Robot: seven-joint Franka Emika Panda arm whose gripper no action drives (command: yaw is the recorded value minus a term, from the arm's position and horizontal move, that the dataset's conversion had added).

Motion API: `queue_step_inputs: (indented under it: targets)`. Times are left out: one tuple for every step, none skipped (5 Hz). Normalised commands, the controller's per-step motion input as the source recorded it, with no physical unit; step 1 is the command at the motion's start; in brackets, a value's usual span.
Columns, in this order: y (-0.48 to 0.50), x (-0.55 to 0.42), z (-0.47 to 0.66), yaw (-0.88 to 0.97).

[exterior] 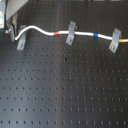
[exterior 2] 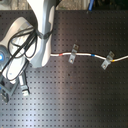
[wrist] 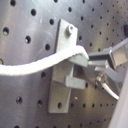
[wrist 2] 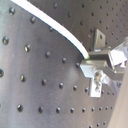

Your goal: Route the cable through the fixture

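Note:
The white cable [exterior: 42,30] runs across the black board. It passes the middle clip [exterior: 71,33] and the clip on the first exterior view's right [exterior: 115,40], with a blue band [exterior: 96,35] between them. Its end on the first exterior view's left reaches the third grey fixture [exterior: 22,42], where my gripper [exterior: 12,31] sits. In the first wrist view the cable [wrist: 35,66] lies across the fixture [wrist: 64,75] near its notch, and my gripper [wrist: 86,58] is shut on the cable's end. Whether the cable is seated in the notch is unclear.
The black perforated board [exterior: 65,90] stretches wide below the cable line. In the second exterior view the arm's white body [exterior 2: 37,35] and its black hoses cover the second exterior view's left part, above the fixture [exterior 2: 24,89].

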Motion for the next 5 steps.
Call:
queue_step_inputs:
  targets:
    - [-0.069,0.097,-0.29,0.00]
    - [-0.113,0.068,-0.57,-0.04]
    - [-0.114,0.085,-0.47,-0.15]
    - [-0.322,0.140,-0.17,-0.65]
    - [-0.139,0.044,0.00,-0.92]
